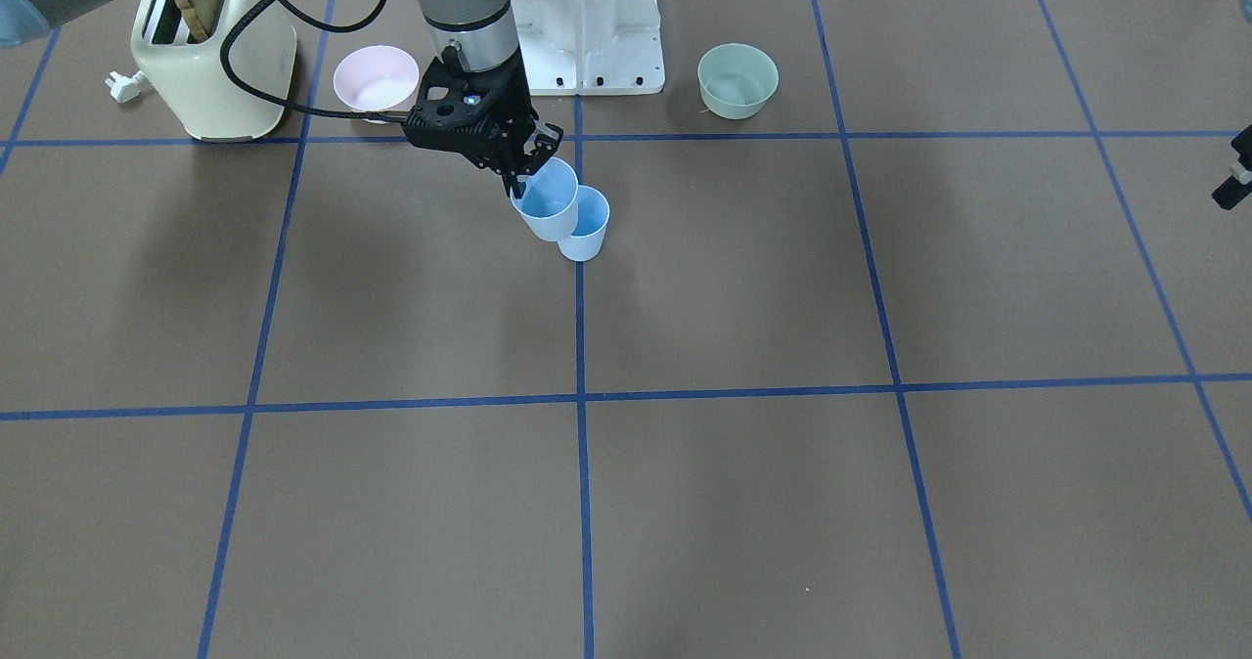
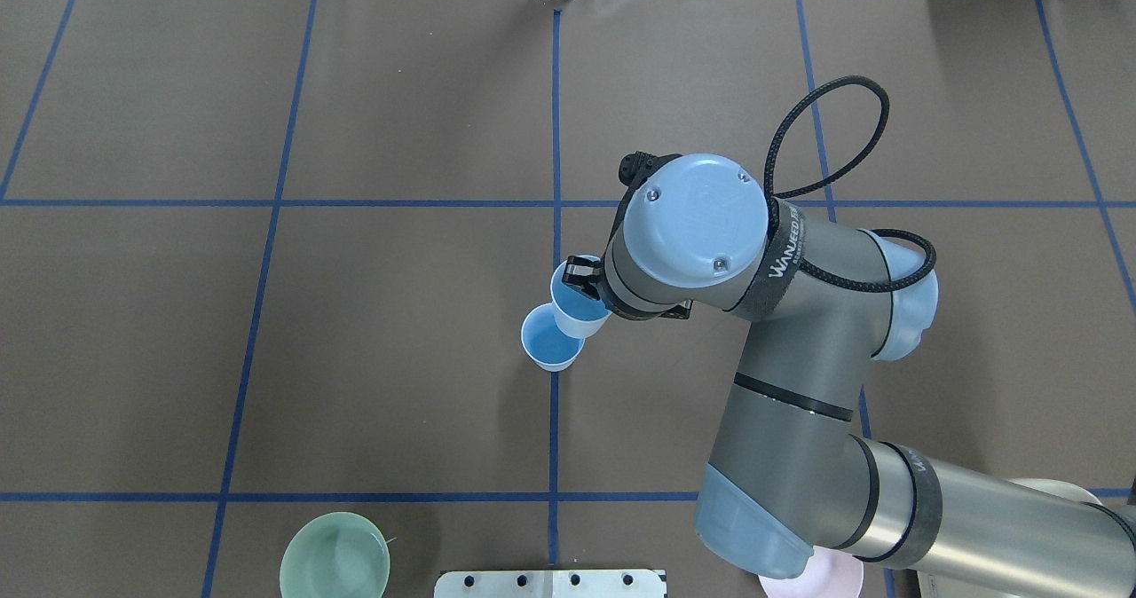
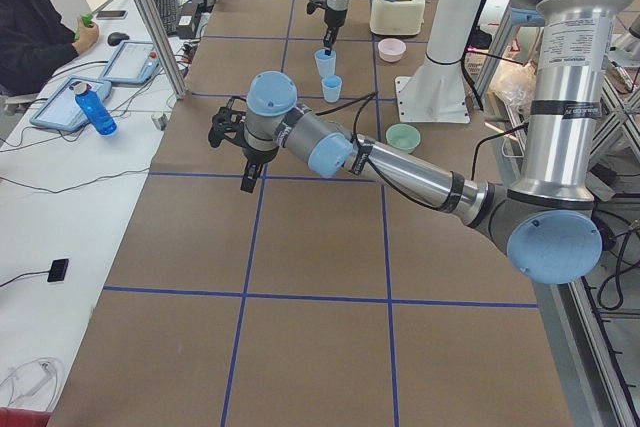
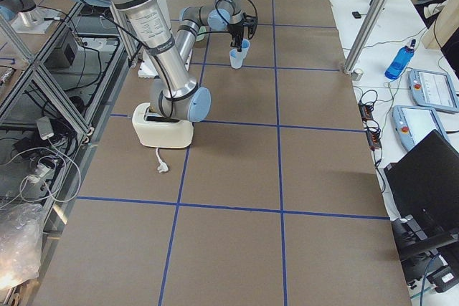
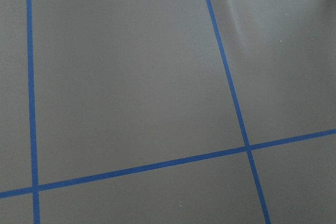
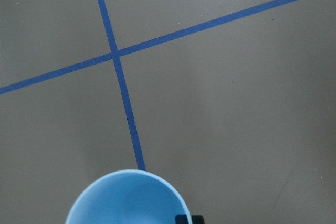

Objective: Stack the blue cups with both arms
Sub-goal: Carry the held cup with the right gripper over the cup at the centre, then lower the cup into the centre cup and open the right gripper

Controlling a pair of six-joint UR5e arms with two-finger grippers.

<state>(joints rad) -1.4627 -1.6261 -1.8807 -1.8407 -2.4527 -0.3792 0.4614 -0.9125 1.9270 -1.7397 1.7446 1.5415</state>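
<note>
Obs., front-facing view, left to right:

- Toaster point(image 1: 210, 63) and pink bowl point(image 1: 377, 77) at the robot's side of the table, not involved
- Right gripper point(image 1: 521, 186) is pinching the rim of 1 blue cup, the held cup point(image 1: 550, 204), with 1 finger inside and 1 outside. The cup is lifted off the table and tilted
- The standing cup point(image 1: 585, 229) is upright on the centre tape line, just beside and below the held cup
- Green bowl point(image 1: 737, 80) untouched
- Left gripper point(image 3: 246, 179) hangs well apart from both cups; I cannot tell whether it is spread or pressed together

Progress, my judgement: pick-up done, stack not done. Left to do: centre the held cup over the standing cup, level it, lower it in, let go

Hard to make out:
- whether the 2 cups are touching
- overhead, the right wrist covers most of its gripper
- the right wrist view catches only the held cup's rim
- the left wrist view shows only the table
- the front view cuts off the left gripper at its right edge
</note>
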